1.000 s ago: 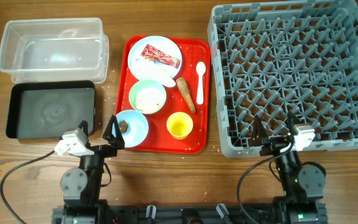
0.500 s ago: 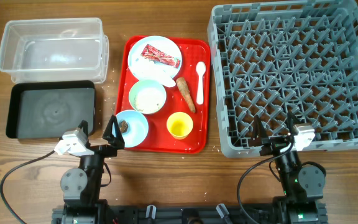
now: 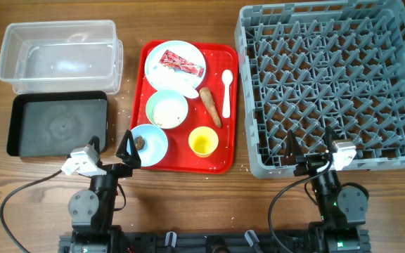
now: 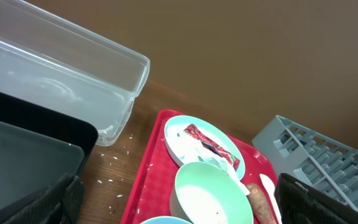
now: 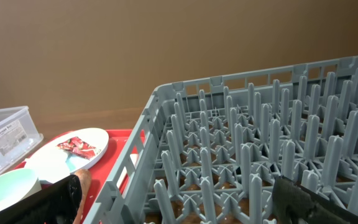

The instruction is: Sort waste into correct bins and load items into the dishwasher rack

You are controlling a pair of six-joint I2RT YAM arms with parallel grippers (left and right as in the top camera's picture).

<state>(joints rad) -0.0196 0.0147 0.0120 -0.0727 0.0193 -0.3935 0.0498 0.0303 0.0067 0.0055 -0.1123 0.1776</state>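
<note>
Overhead, the clear tub and black tub lie far left, no waste in either. My left hand hovers over the bench, spread wide and holding nothing, just short of the blue bowl with its brown scrap. On the red tray sit the plate bearing the wrapper and tissue, then the green bowl, carrot stick, yellow cup and spoon. The rack fills the right, unloaded. My right hand gapes wide at its near wall. I judge waste goes first: I should descend on the wrapper from above and pinch a raised edge, so the plate doesn't slide.
</note>
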